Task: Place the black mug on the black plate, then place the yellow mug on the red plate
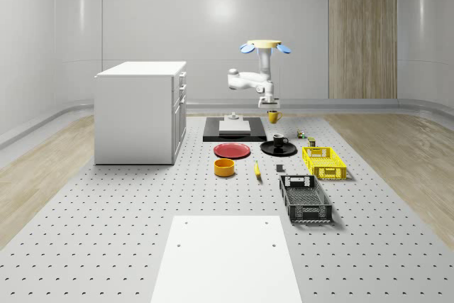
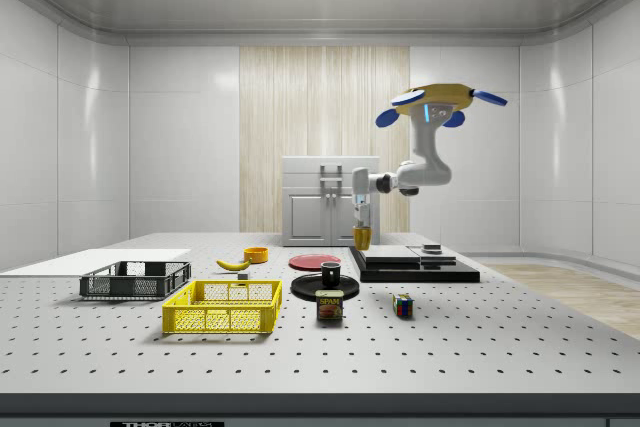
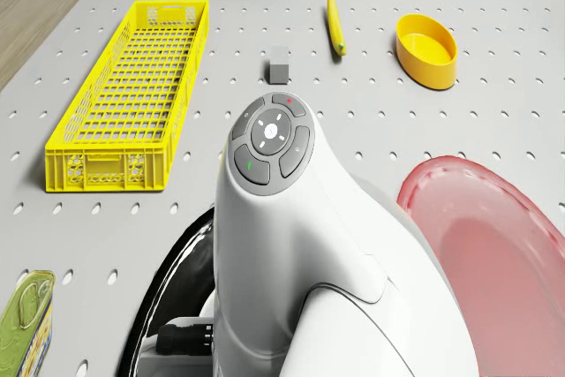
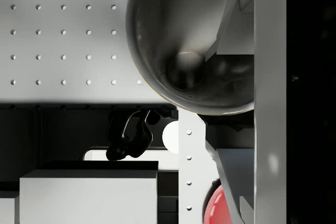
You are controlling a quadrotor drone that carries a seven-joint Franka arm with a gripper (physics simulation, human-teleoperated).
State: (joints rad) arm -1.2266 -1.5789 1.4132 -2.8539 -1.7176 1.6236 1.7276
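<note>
Two mugs, two plates on the perforated table [image 1: 106, 246]. Black mug [image 1: 279, 140] standing upright on the black plate [image 1: 278, 149], seen also in the side view. Yellow mug [image 1: 273, 116] off the table surface, clamped between the fingers of the gripper [image 1: 270, 107], hanging in the air above the table beside the dark platform [image 1: 234, 130] and beyond the black plate in the whole-scene view. Jaws closed on the yellow mug's wall, one finger inside the cup and one outside, as the wrist view looks down into the mug's grey interior [image 4: 189, 51]. Red plate [image 1: 232, 150] bare, lying just beside the black plate on the whole-scene view's left, well apart from the lifted mug.

Hovering above the far part of the table, over the dark platform's edge: drone [image 1: 264, 47], with the arm [image 1: 250, 80] bent down and sideways to the gripper.

Nearer the camera in the whole-scene view: yellow bowl [image 1: 224, 167], banana [image 1: 257, 169], small grey block [image 1: 280, 168], yellow crate [image 1: 324, 162] and black crate [image 1: 305, 199]. By the yellow crate in the side view, a tin can [image 2: 329, 306] and a coloured cube [image 2: 403, 306]. White cabinet [image 1: 140, 111] standing at the whole-scene view's left of the table
</note>
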